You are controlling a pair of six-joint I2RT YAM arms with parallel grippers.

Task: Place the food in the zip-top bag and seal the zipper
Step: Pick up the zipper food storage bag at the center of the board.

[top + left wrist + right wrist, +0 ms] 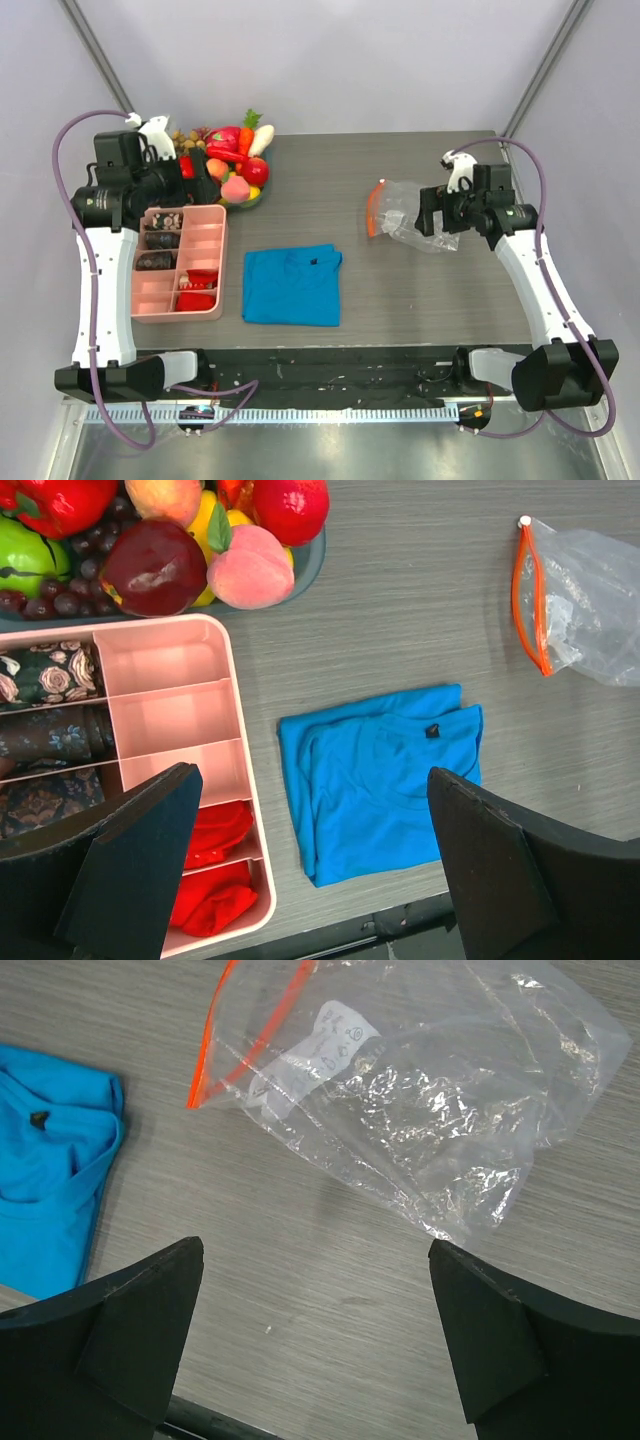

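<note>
While the zip-top bag (420,1090) lies empty at right, its zipper (250,1035) apparently unsealed, the food (200,540) sits piled well apart at far left. Nothing packed yet! Right gripper (315,1260) hovers spread above the bag, left gripper (312,790) likewise spread, both empty.

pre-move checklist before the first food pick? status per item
1. Left gripper open and empty: ok.
2. Right gripper open and empty, over the zip-top bag: ok.
3. Zipper unsealed, its two strips spread apart: ok.
4. Nothing inside the zip-top bag yet: ok.
5. Food piled in its dish near the left gripper: ok.
6. Zip-top bag held steady for loading: not ok, it lies loose on the table.
</note>
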